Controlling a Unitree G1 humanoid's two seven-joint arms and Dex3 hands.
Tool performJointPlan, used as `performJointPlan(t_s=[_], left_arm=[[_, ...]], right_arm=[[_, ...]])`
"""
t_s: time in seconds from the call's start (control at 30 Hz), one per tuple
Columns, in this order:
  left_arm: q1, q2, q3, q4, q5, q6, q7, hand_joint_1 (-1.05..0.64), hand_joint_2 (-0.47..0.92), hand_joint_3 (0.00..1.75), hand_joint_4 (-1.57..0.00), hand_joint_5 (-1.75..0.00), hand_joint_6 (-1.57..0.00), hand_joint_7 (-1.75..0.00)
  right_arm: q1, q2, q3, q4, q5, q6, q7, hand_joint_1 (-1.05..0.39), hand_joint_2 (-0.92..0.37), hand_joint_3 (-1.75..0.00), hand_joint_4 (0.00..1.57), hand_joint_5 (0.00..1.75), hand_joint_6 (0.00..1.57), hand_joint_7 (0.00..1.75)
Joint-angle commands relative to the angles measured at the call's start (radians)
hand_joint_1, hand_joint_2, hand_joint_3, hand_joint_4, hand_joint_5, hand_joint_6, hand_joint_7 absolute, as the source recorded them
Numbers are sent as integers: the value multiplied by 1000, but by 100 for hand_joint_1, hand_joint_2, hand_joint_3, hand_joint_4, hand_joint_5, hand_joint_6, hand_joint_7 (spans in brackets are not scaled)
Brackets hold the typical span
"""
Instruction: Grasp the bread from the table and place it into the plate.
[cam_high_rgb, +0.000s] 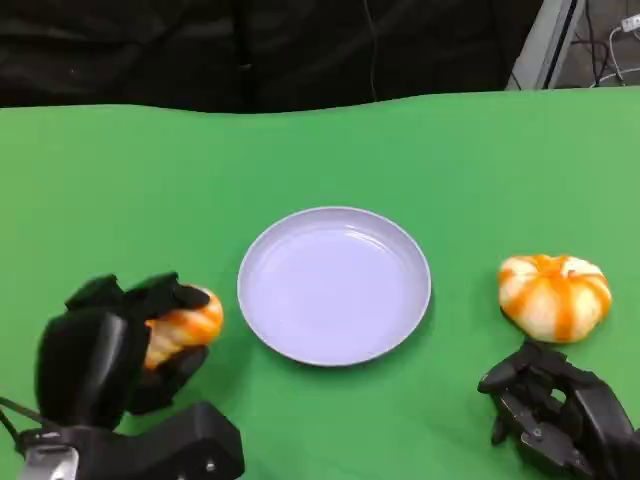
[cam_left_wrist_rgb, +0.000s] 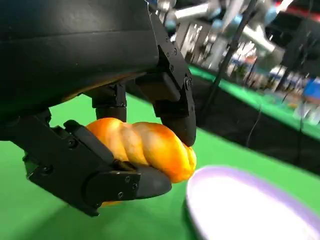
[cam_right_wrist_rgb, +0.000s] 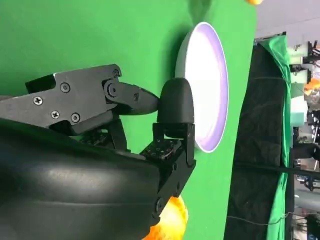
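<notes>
Left hand (cam_high_rgb: 120, 345): wrapped round bread (cam_high_rgb: 185, 325), just left of plate (cam_high_rgb: 334, 285), prob. lifted.
Right hand (cam_high_rgb: 560, 410): empty, fingers closed, near 2nd bun (cam_high_rgb: 555, 295) on counter (cam_high_rgb: 120, 190).
Risk: bread protrudes past fingertips; could slip or clip rim in transfer.

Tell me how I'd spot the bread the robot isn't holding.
Start at the pale round plate in the middle of the green table. The loose bread lies on the cloth toward the robot's right, just beyond its right hand. Unlike the other bread, no fingers are wrapped around it.
</notes>
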Motion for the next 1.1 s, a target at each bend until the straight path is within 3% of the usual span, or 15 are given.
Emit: performJointPlan(t_s=[0.03, 0.2, 0.3, 0.6, 0.83, 1.1], left_arm=[[20, 8, 33, -76, 9, -13, 21, -16, 43, 118, -84, -175, -97, -106], [18, 4, 45, -109, 23, -60, 53, -15, 37, 123, -85, -170, -103, -94], [-1, -6, 42, -109, 28, -93, 72, -15, 37, 126, -91, -161, -105, -94], [-75, -42, 15, -7, 41, -157, 93, -14, 39, 125, -90, -160, -104, -96], [-147, -68, -30, 98, 59, -172, 97, -12, 43, 113, -87, -162, -96, -105], [-228, -96, -89, 180, 50, -191, 56, -8, 52, 106, -83, -158, -98, -94]], right_arm=[[-3, -8, -3, 11, -7, -4, -8, -27, -92, -48, 63, 175, 66, 128], [-3, -8, -3, 11, -7, -6, -8, -28, -92, -47, 63, 175, 66, 129], [-9, -7, -6, 21, -3, -5, -4, -28, -92, -47, 63, 175, 66, 129], [-13, -11, -4, 32, -13, -14, -12, -28, -92, -48, 62, 175, 65, 128], [-13, -6, -4, 34, -10, -18, -7, -28, -92, -48, 62, 175, 65, 128], [-8, -1, -2, 30, -17, -19, -16, -28, -92, -48, 63, 175, 65, 129]])
